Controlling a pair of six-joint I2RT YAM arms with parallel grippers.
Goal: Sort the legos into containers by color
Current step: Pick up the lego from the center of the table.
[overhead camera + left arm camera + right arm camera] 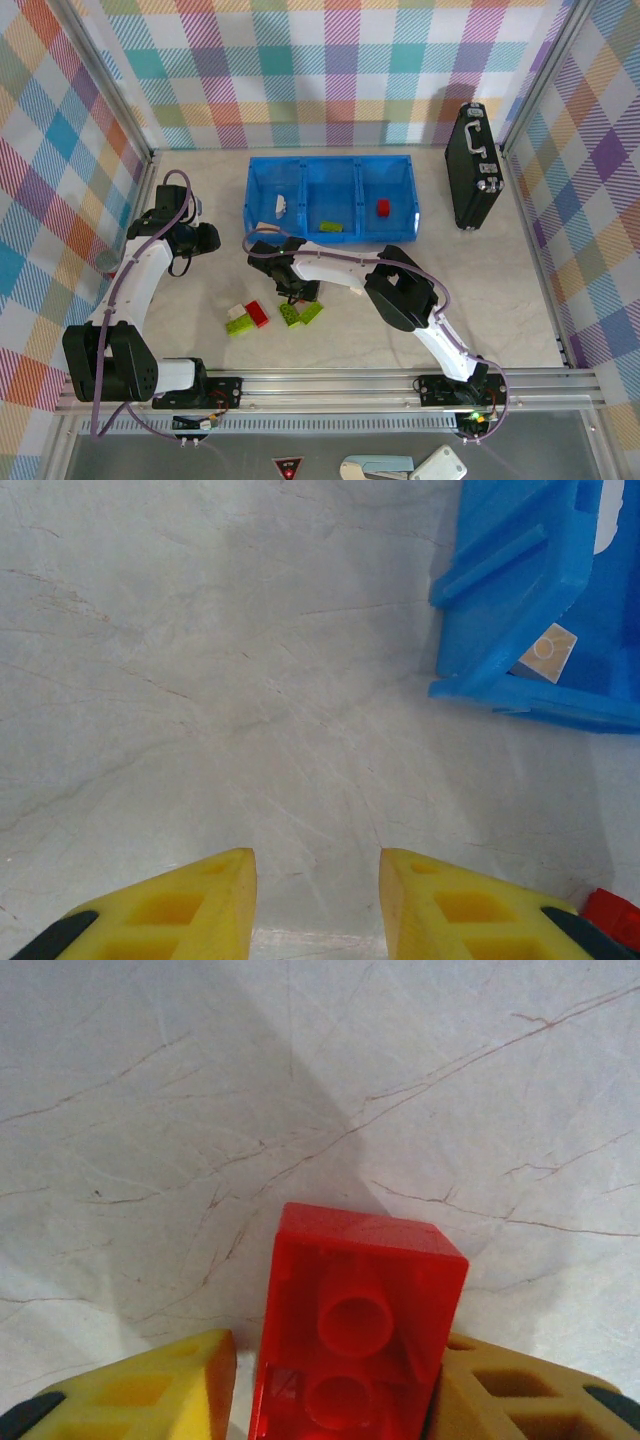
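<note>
**Right tool** point(338, 1348), wrist view: its yellow fingers point(150, 1390) are closing on a red brick point(360, 1300) at lower centre of the frame. The brick's hollow underside, with its round tubes, faces the camera. The pale veined tabletop point(300, 1080) lies behind it. In the top view this tool point(298, 293) sits just left of centre. It is directly above the lime pair point(301, 313), two lime green bricks lying side by side on the tabletop.

**Left tool** point(205, 238), top view: it is left of centre over bare tabletop, near the lower left corner of the tray point(330, 162). In its wrist view the left tool point(318, 880) has its fingers apart with nothing between them. A corner of the blue tray fills the upper right of that frame. The edge of a red piece point(615, 915) is cut off at the lower right corner, just beside the nearer finger.

**Sorted bricks**, top view: the tray lies in the upper centre of the frame.
- The left compartment holds a cream-white brick point(281, 206).
- The middle compartment holds a sorted lime brick point(331, 227).
- The right compartment holds a sorted red brick point(382, 207).

**Loose bricks**, top view: a loose lime brick point(238, 321) and a loose red brick point(258, 313) touch each other at lower left of centre, near the lime pair.

**Other:** a black case point(472, 165) stands at the upper right, apart from the tray.
</note>
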